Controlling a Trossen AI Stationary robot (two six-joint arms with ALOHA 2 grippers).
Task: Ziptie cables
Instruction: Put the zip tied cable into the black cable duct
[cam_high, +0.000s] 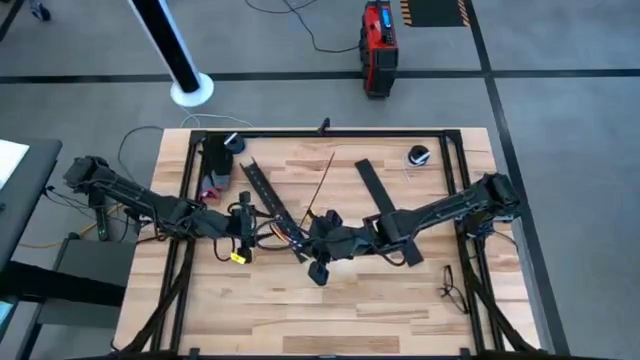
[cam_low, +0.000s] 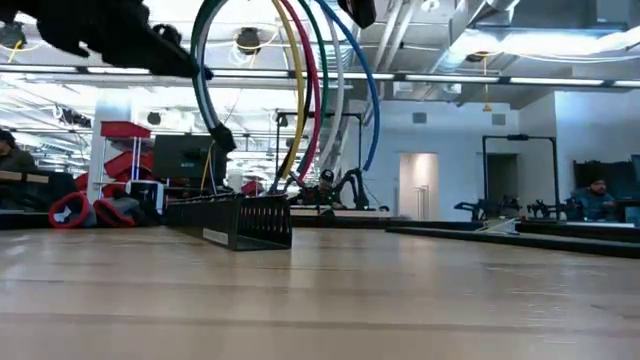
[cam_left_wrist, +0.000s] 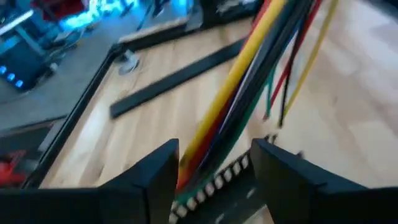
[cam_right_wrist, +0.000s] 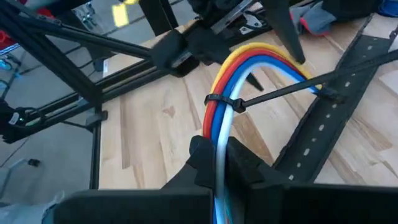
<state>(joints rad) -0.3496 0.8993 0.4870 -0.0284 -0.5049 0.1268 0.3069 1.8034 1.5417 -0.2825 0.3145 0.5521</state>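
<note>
At the near middle of the wooden surface (cam_high: 350, 300), the right end effector (cam_right_wrist: 219, 163) is pinched tight on the cables (cam_right_wrist: 249, 62), its two dark fingers (cam_right_wrist: 202, 163) pressing the white and blue strands from either side; just past that grip a black ziptie (cam_right_wrist: 225, 102) circles the yellow, red and blue strands, its long thin tail running off across the black comb-slotted channel (cam_right_wrist: 323, 127); from there the cables rise in an arch, seen from table height as a tall loop of yellow, red, green, white and blue standing above the end of the channel, clear of the wood; at the arch's other end the left end effector (cam_left_wrist: 214, 171) has the bundle between its fingers (cam_left_wrist: 152, 177), which are parted wider than the bundle is thick, so it does not appear to be gripping it, though contact is not clear; both end effectors meet near the surface's centre, the left arm reaching in from the left edge and the right arm from the right; farther back a flat black strip (cam_high: 385, 205) lies on the wood, partly under the right arm; near the far right corner sits a small dark round object (cam_high: 418, 155); beyond the far edge, on the floor, stands a red and black case (cam_high: 378, 45).
</note>
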